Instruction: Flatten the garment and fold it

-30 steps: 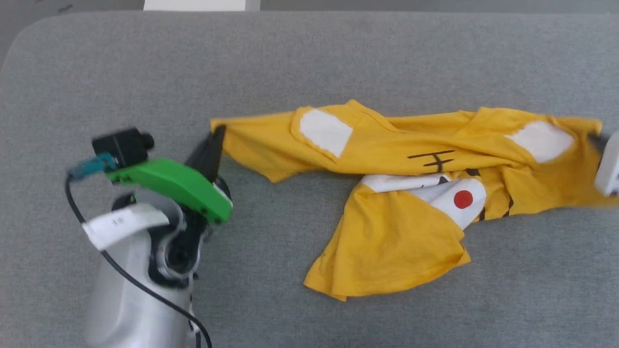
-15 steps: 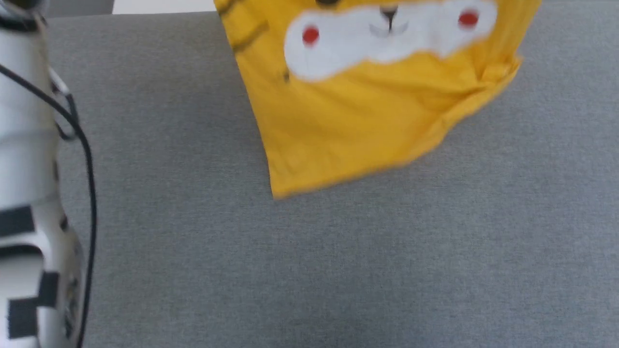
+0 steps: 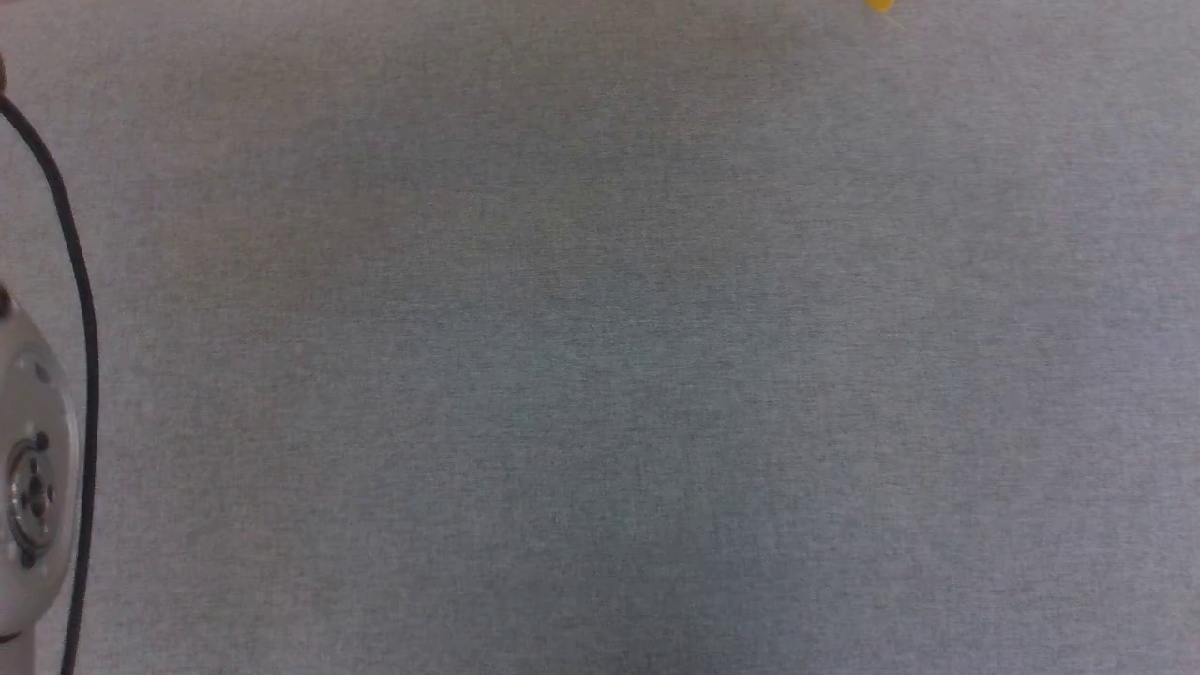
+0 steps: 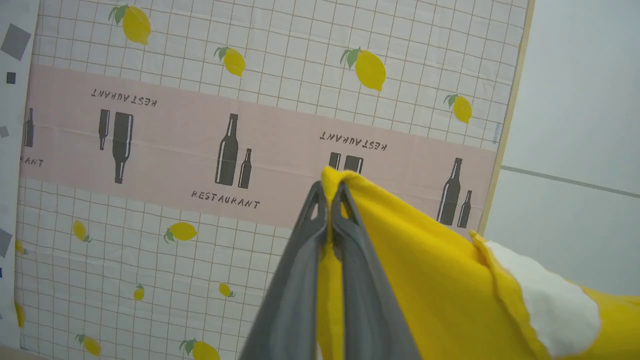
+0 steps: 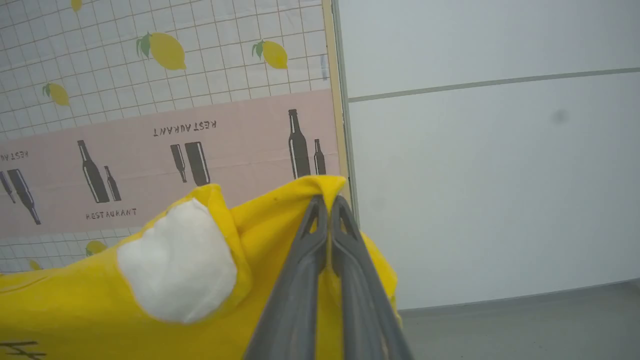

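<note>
The garment (image 4: 430,260), a bright yellow T-shirt with white patches, hangs in the air between my two grippers. In the left wrist view my left gripper (image 4: 328,192) is shut on one yellow corner, cloth pinched between the dark fingers (image 4: 300,280). The right wrist view has my right gripper (image 5: 327,205) shut on the opposite corner of the garment (image 5: 100,305), beside a white patch (image 5: 175,260). In the head view just a tiny yellow tip of the garment (image 3: 879,6) shows at the top edge above the grey surface (image 3: 600,375).
A pale arm joint (image 3: 28,487) with a black cable (image 3: 80,309) sits at the head view's left edge. Behind the lifted cloth stands a panel with lemon and bottle prints (image 4: 200,125), and a plain white wall (image 5: 490,175).
Both grippers have lifted the garment off the grey surface and up out of the head view. The shirt spread open, showing its face print, then rose past the top edge.
</note>
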